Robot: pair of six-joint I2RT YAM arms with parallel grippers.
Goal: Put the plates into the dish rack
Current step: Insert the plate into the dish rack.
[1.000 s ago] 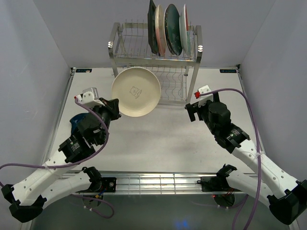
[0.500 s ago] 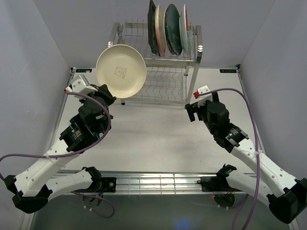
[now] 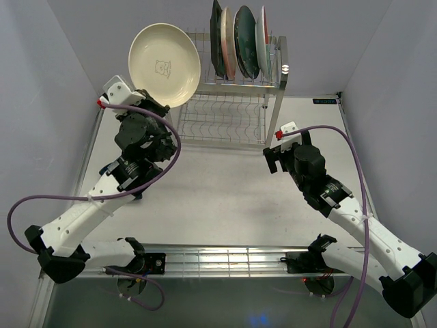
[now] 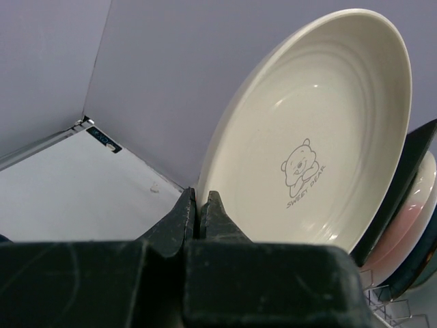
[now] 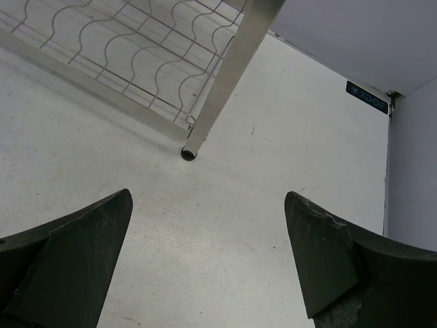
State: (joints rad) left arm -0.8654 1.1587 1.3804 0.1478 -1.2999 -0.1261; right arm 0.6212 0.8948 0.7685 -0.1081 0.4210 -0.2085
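**Cream plate held at the rack's upper-left corner**

The cream plate (image 3: 164, 65) is round and glossy, with a small bear printed at its centre. It stands tilted in the upper left of the overhead frame, overlapping the dish rack (image 3: 225, 119). The left gripper (image 4: 198, 206) pinches its lower rim. Only the left wrist view shows the lettering "SWEET BEAR" and the racked plates (image 4: 410, 225) close behind. The right gripper (image 5: 208, 256) is spread wide above the table (image 5: 273, 171).

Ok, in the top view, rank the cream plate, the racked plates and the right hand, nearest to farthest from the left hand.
1. cream plate: gripped by its rim in the left hand, up at the dish rack left end.
2. racked plates: upper tier, further right.
3. right hand: open, low by the rack's right front leg.
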